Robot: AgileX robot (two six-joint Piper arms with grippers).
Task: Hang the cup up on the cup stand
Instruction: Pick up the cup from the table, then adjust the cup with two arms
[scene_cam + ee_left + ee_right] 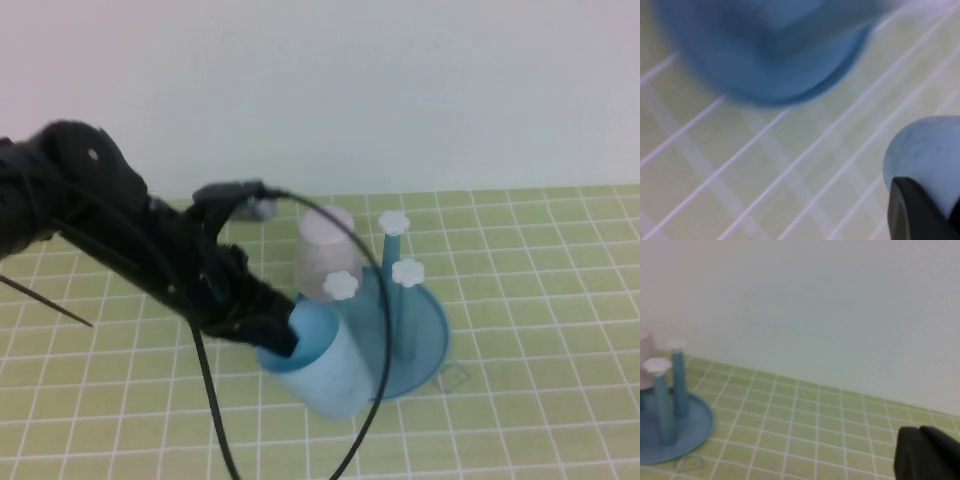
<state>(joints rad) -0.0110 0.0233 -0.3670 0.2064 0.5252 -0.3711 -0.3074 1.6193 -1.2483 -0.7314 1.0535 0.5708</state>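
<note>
I'm seeing the cup [320, 365] tilting, mouth toward my left gripper [283, 338], which is pinching its rim, arm reaching down; the right gripper [927, 455] is sitting closed.

cup [325, 372]: light blue, tapered, no handle, matte | pose: tilted on its side, mouth facing left, close end overlapping stand's front-left rim | cup stand [425, 335]: blue round tray base on green grid mat, upright blue pegs with white flower caps, sits upright
</note>
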